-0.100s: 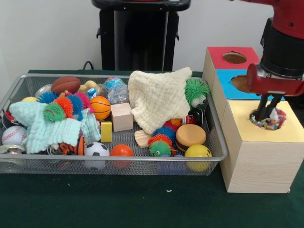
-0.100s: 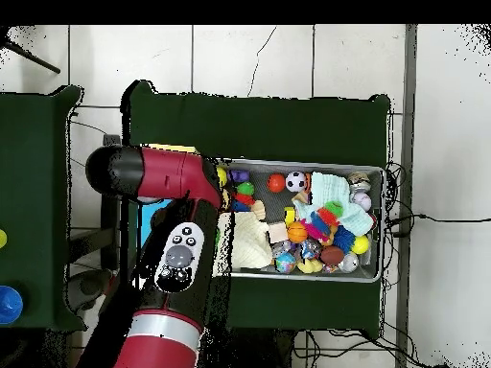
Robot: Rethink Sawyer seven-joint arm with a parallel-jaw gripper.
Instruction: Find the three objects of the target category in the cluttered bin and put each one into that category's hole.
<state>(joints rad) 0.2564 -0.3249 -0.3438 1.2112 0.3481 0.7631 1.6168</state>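
Observation:
My gripper (image 1: 264, 116) reaches down into the round hole (image 1: 268, 119) of the yellow-topped wooden box (image 1: 294, 129) right of the bin. A speckled, multicoloured thing (image 1: 274, 122) sits in that hole around the gripper's tip. In the overhead view the red arm (image 2: 177, 187) covers the boxes and hides the gripper. The wire bin (image 1: 118, 160) holds spiky balls (image 1: 160, 145), a basketball (image 1: 100, 107), a soccer ball (image 1: 96, 150), a baseball (image 1: 13, 135), a brown football (image 1: 66, 84) and a green spiky toy with eyes (image 1: 196, 91).
Behind the yellow box stand a blue-topped box (image 1: 227, 84) and a red-topped box (image 1: 219, 56), each with a hole. A cream cloth (image 1: 159, 97) and a mint cloth (image 1: 42, 130) cover parts of the bin. Wooden blocks (image 1: 122, 117), a burger toy (image 1: 190, 136) and a yellow ball (image 1: 198, 154) lie there too.

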